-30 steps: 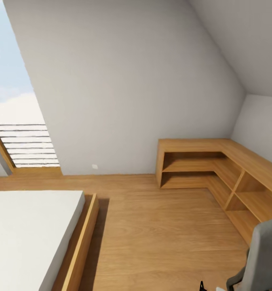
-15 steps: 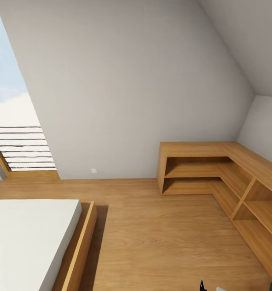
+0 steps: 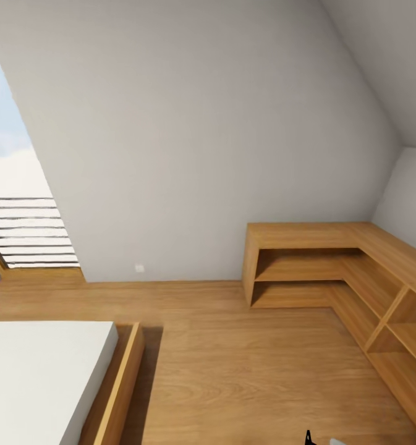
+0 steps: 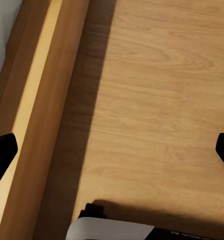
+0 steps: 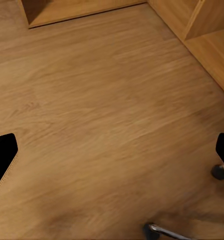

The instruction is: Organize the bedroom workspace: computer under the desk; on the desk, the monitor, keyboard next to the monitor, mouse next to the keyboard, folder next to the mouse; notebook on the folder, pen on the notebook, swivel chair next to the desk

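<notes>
A: What appears here?

B: A bed [image 3: 41,371], bare wood floor [image 3: 251,364] and an L-shaped shelf unit [image 3: 331,266] under a sloped wall.

A: And the task's things?

B: A caster [image 5: 219,171] and a chrome leg [image 5: 169,232], probably the chair's, lie just beside the right gripper [image 5: 112,150].

A: The jaws?

B: Both the right and the left gripper [image 4: 112,150] stand spread wide, holding nothing.

A: Progress?

B: Nothing judged finished; the robot seems in transit.
</notes>
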Tool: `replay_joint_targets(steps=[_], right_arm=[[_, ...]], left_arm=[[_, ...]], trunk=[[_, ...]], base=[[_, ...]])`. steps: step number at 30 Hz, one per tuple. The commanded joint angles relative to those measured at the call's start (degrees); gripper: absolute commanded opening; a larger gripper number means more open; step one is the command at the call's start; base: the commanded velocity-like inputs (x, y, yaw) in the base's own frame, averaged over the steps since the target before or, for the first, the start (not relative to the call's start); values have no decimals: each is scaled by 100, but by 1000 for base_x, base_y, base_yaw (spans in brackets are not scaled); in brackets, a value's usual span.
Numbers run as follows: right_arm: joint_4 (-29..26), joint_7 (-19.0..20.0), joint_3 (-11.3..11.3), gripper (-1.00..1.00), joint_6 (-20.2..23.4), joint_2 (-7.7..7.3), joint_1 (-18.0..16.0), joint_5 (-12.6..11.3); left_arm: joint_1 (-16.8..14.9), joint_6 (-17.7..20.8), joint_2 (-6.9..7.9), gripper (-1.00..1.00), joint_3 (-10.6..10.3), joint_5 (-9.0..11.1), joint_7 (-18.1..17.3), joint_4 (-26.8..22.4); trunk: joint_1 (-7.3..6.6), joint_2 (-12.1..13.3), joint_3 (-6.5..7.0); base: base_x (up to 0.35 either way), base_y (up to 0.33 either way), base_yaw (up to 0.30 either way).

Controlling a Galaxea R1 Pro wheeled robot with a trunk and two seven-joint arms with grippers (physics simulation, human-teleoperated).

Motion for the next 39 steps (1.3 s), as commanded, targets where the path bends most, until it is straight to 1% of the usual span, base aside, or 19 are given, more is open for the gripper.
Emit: replay_joint_targets(steps=[1, 34, 39], right_arm=[[-4, -47, 49, 100, -1, -2, -3, -8], [-7, -49, 47, 100, -49, -6, 1, -5], [-6, -47, 46, 100, -158, -7, 6, -1]], left_arm=[[-5, -18, -6, 100, 48, -60, -11, 1], [-5, -43, -15, 100, 75, -17, 21, -1], [-5, -41, -19, 100, 75, -16, 26, -2]], trunk=[[5, -6, -9], [5, -6, -9], [-105, 194, 81]], base=[[326, 0, 0], [327, -6, 0], [325, -102, -1]])
